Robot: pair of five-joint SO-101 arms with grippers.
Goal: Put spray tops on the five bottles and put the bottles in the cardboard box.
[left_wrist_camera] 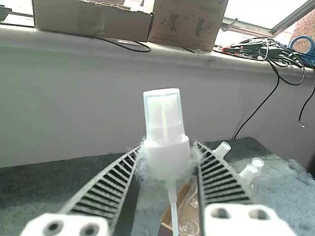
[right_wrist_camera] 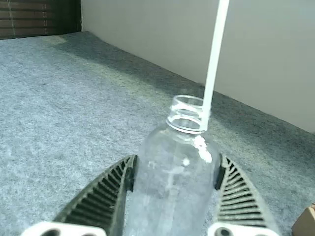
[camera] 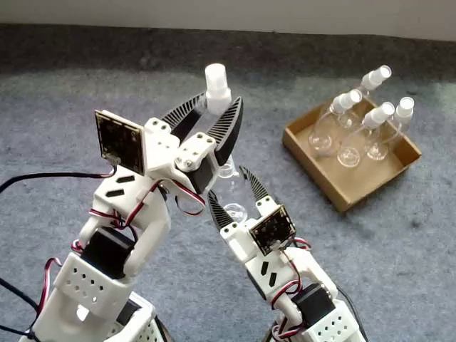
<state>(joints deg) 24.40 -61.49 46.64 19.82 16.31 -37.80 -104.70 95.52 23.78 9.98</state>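
Four capped bottles (camera: pixel 324 132) sit in cardboard box (camera: pixel 343 194) | my left gripper (left_wrist_camera: pixel 168 148) clenched on spray top (left_wrist_camera: pixel 165 132) | my right gripper (right_wrist_camera: pixel 175 163) grasps fifth bottle (right_wrist_camera: pixel 172 189) upright, tube (right_wrist_camera: pixel 212 59) at its mouth

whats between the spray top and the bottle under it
Only the spray top's own thin dip tube, reaching down to the bottle's neck, shown in the right wrist view.

Grips a white spray top (left_wrist_camera: pixel 165 140) upright in the left gripper (left_wrist_camera: pixel 168 148), ribbed fingers (left_wrist_camera: pixel 110 184) pressed against its collar, thin tube hanging below. Farther off, capped bottles (left_wrist_camera: pixel 248 173) standing in the cardboard box (left_wrist_camera: pixel 184 192).
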